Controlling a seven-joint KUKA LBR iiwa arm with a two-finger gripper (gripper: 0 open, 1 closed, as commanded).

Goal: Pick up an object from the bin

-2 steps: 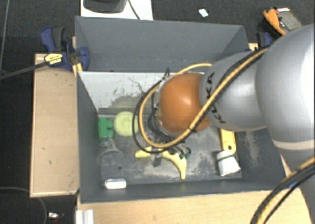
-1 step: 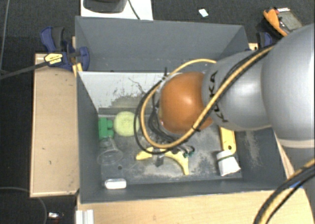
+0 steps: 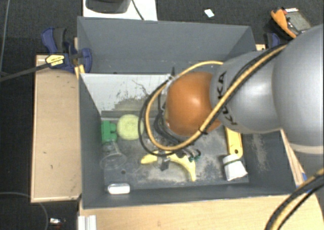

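Gripper low over a yellow banana; how wide it stands cannot be told, as the orange wrist cover hides most of it.
Banana partly covered directly beneath; to its left a yellow-green ball, green block and faint clear cup; to its right a yellow-and-white tool.

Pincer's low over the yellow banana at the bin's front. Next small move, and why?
Probably ease straight down a touch onto the banana: the pincer sits centred over it, and the yellow-green ball and green block lie clear to the left, so no sideways correction looks needed.
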